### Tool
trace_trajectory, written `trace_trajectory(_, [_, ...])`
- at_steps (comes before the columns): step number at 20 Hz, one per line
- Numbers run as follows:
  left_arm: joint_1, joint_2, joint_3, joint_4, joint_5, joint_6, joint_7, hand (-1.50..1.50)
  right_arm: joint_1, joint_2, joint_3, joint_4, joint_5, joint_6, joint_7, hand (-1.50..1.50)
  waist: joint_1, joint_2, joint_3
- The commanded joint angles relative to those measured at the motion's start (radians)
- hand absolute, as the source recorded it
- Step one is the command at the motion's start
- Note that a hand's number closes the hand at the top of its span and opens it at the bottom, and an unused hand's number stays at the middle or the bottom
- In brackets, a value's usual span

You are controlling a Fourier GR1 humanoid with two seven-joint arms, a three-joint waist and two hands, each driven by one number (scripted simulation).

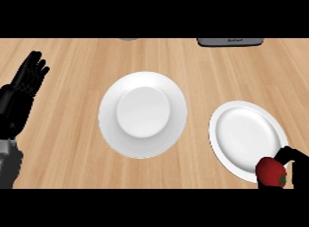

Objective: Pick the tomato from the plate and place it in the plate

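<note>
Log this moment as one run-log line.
right hand: shut on red tomato, over right white plate near rim | left hand: open, resting left | centre white plate: bare

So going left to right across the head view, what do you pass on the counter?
Left hand, resting open with fingers up → larger plate in the middle → smaller plate → tomato, held at that plate's lower right edge by the right hand.

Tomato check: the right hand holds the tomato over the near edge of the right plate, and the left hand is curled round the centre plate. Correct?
Not quite. In the head view the left hand rests open at the left edge, fingers up, apart from the centre plate. The rest stands: the right hand holds the tomato over the right plate's near edge.
</note>
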Motion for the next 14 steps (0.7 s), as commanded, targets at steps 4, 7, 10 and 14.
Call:
trace_trajectory(4, [-0.034, -0.012, -0.018, 0.002, 0.002, -0.01, 0.027, 0.0, 0.011, 0.049, 0.075, -0.308, 0.031, -0.06, -0.04, 1.5, 0.019, 0.005, 0.001])
trace_trajectory(7, [0.025, -0.043, -0.059, -0.065, -0.038, 0.013, 0.016, 0.0, 0.013, 0.103, 0.137, -0.369, 0.027, -0.08, -0.052, 1.5, 0.032, 0.004, 0.002])
trace_trajectory(10, [-0.049, -0.016, -0.015, -0.012, -0.012, -0.005, 0.034, 0.0, -0.153, 0.192, 0.208, -0.393, 0.075, 0.045, 0.049, 1.5, 0.041, 0.009, 0.001])
trace_trajectory(14, [-0.048, -0.035, -0.029, 0.025, -0.041, -0.005, -0.013, 0.0, -0.309, 0.305, 0.297, -0.421, 0.13, 0.212, 0.174, 1.5, 0.04, 0.01, 0.0])
